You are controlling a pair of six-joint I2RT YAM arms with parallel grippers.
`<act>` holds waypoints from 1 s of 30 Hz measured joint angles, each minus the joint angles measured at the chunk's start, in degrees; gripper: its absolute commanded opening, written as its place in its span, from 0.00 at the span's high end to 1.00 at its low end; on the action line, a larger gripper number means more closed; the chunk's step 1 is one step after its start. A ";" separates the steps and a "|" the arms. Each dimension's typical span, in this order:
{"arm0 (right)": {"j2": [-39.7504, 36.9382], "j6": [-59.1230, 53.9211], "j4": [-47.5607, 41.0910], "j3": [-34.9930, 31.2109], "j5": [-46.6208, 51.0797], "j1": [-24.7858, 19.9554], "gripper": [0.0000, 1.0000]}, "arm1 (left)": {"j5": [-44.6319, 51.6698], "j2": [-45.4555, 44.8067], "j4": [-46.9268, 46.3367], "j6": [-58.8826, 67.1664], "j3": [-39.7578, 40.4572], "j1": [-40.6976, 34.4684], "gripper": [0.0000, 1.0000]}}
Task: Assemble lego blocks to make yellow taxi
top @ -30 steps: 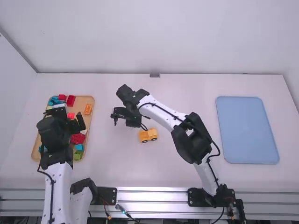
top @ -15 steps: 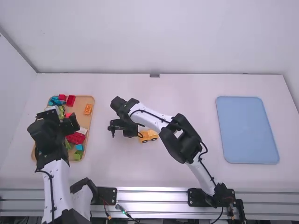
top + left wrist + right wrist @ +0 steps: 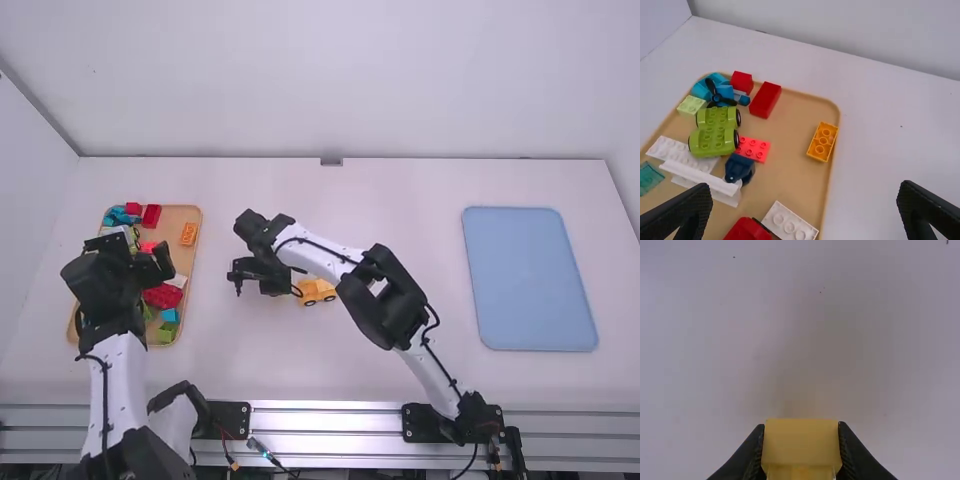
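Right wrist view: the fingers (image 3: 852, 457) grip a smooth-faced yellow block (image 3: 801, 442).

Right hand (image 3: 239, 276) nearer the table's near edge (image 3: 300, 396), left hand (image 3: 133, 250) farther left

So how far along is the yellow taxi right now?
Looks done: a yellow wheeled base stands on the table. In hand: a yellow block, gripped by the right claw. Left, probably: fitting that block on. The orange brick in the tray may be next; the left claw is open.
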 measured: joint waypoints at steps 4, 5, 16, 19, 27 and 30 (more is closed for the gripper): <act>0.02 0.37 0.02 0.00 -0.13 0.00 0.95 | 0.00 -2.12 -1.36 0.00 0.00 0.00 0.01; 0.00 0.37 0.00 0.00 -0.15 0.00 0.94 | 0.00 -2.38 -1.57 0.00 0.00 0.00 0.01; 1.22 0.44 0.15 0.00 -0.15 0.15 0.67 | 0.00 -5.33 -2.80 0.00 0.00 0.00 0.01; 1.22 0.57 0.11 0.00 -0.17 0.15 0.61 | 0.00 -5.33 -2.82 0.00 0.00 0.00 0.01; 1.22 0.44 1.40 0.00 -0.17 0.15 0.01 | 0.00 -5.35 -2.82 0.00 0.00 0.00 0.01; 1.22 0.48 1.90 0.00 -0.20 0.13 0.01 | 0.02 -5.33 -2.82 -0.02 0.00 0.00 0.01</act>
